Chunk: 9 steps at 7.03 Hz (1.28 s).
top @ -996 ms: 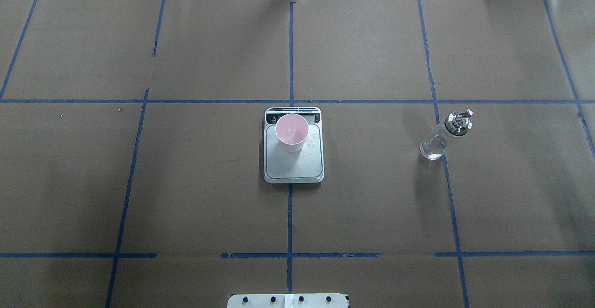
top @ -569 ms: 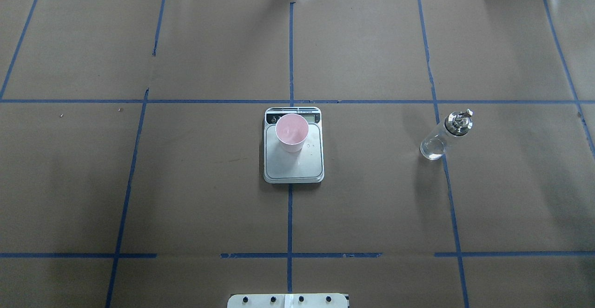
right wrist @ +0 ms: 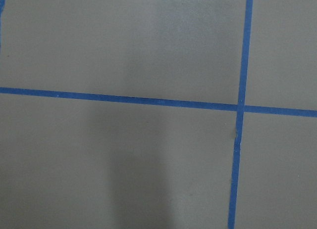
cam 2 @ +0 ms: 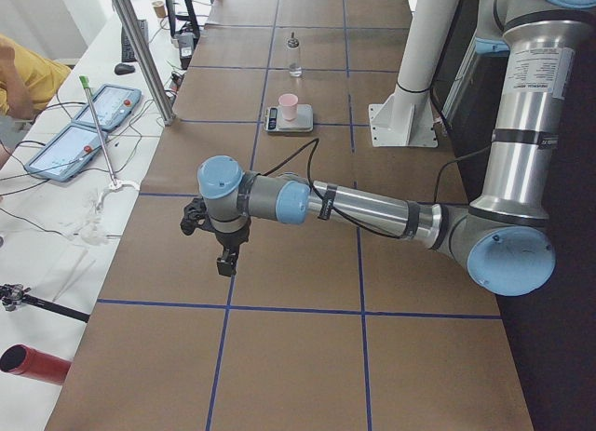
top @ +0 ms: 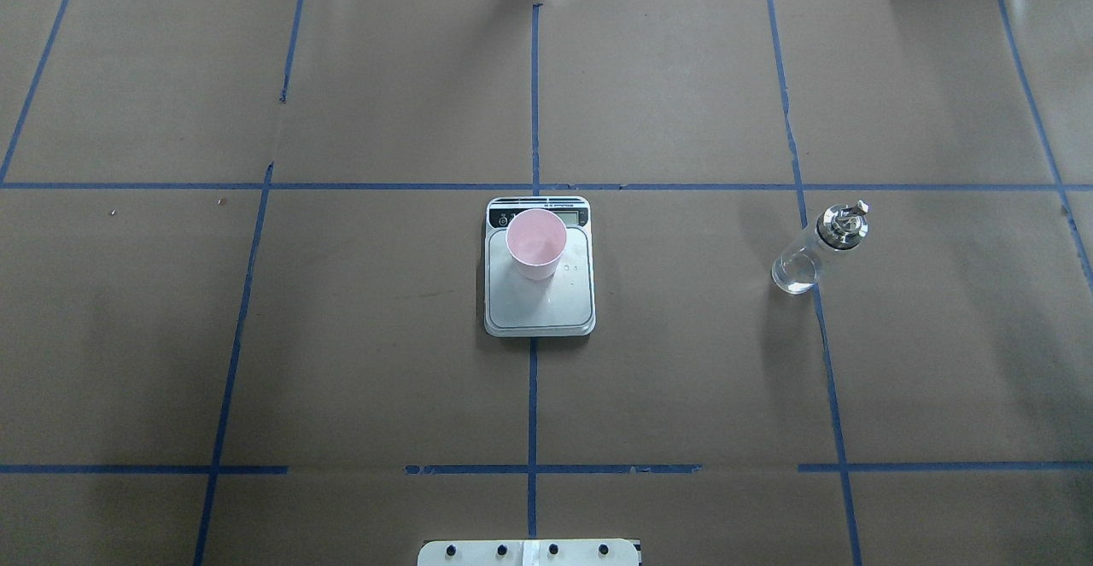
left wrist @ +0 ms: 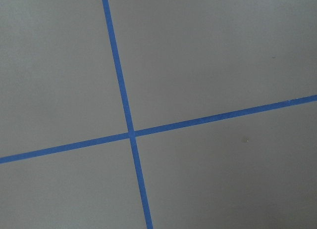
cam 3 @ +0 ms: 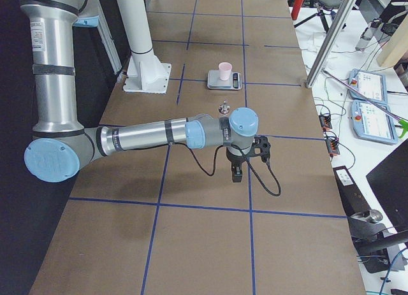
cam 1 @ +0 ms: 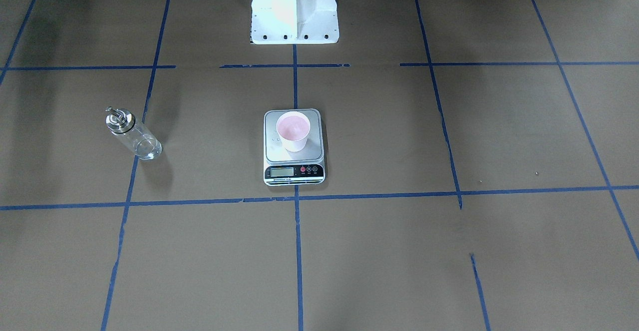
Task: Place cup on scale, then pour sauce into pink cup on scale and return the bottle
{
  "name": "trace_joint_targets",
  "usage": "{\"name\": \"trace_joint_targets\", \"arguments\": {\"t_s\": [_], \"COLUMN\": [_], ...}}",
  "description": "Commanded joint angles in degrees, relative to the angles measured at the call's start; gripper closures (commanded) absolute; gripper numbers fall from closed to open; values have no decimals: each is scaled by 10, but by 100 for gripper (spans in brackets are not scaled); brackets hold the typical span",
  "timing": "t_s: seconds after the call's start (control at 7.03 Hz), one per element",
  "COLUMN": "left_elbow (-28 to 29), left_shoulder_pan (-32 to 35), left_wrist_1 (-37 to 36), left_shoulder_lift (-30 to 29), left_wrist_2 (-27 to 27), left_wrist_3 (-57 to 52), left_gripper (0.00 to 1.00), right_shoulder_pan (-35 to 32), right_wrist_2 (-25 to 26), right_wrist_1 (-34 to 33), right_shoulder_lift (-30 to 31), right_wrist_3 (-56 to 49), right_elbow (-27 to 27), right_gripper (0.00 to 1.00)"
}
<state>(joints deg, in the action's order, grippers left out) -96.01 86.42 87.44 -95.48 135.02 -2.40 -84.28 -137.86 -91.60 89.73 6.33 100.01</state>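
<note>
A: Start close in. What are the pincers doing?

B: Seen from the table's left end, the left gripper point(cam 2: 226, 262) hangs pointing down over bare brown paper, well short of everything and touching nothing. I cannot tell from this angle whether its jaws are apart or together. The same goes for the right gripper point(cam 3: 236, 174), seen from the other end. It points down over the paper and has nothing in it that I can see. Both wrist cameras show only paper and crossing blue tape point(left wrist: 131, 134).

A: Next out?

B: The scale point(top: 540, 306) sits at the table's middle, display end away from the robot. The cup point(top: 535, 243) stands upright on its platform, towards the display, so that step looks done.

A: And beyond that?

B: The bottle point(top: 811, 252) stands upright, well off to the robot's right, on a tape line. It is clear. I cannot tell how much it holds, nor whether anything is in the cup.

A: How would it handle?

B: It's glass, so it's rigid but smooth and breakable, and I'd expect it to slip under a light pinch. Take it around the middle of the cylinder, below the metal collar, leaving the spout free. The cup is probably light and easily knocked, so the spout should come over its rim without touching.
</note>
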Motion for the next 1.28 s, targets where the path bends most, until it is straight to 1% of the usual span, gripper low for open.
{"name": "trace_joint_targets", "arguments": {"t_s": [0.0,0.14,0.71,0.85,1.14], "left_elbow": [-16,-32,-34,-31,-30], "left_shoulder_pan": [1,1,8,22,25], "left_wrist_1": [-3,-6,0,0,-1], "left_shoulder_lift": [0,6,11,21,22], "left_wrist_2": [2,4,0,2,2], "left_wrist_3": [4,6,-7,-69,-82], "left_gripper": [0,0,0,0,0], "right_shoulder_pan": [-1,-2,-6,-6,-6], "right_wrist_2": [-1,-1,-11,-11,-6], "right_wrist_1": [4,6,5,5,5], "right_shoulder_lift": [-2,-3,-2,-2,-2], "right_wrist_3": [0,-1,-1,-1,0], "right_elbow": [-5,-5,0,3,6], "right_gripper": [0,0,0,0,0]}}
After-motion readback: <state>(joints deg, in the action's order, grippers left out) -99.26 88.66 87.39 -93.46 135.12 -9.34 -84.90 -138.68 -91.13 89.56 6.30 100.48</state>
